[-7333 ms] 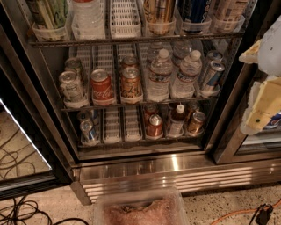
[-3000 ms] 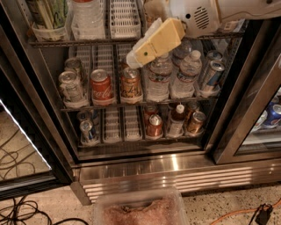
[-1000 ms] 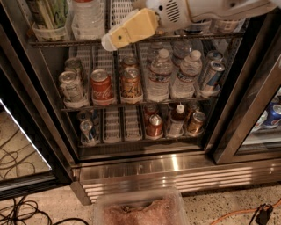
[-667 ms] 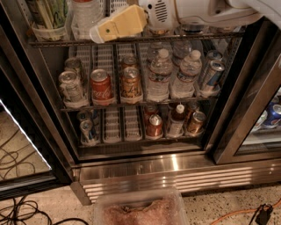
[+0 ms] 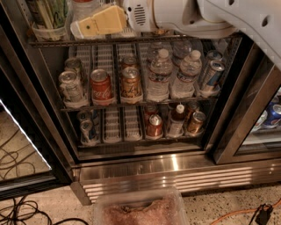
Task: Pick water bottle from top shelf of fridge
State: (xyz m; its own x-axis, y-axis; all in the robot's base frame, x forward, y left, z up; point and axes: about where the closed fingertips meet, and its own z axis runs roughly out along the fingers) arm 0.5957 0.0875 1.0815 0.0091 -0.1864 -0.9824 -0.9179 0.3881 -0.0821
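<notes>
The fridge [image 5: 175, 166] door is open. Up on the top shelf [image 5: 145, 40], the gripper [image 5: 81, 28] is at the water bottle [image 5: 79, 9]. I cannot tell if it has hold. The bottle is not out yet.

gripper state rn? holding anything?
Gripper: at the left of the top shelf of the fridge; open, closed or holding cannot be told.

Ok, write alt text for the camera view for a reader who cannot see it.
A white robot arm reaches from the upper right into an open fridge, its yellow gripper at the water bottle on the top shelf. The racks below hold soda cans and white-capped clear bottles; a clear plastic bin sits on the floor in front.
</notes>
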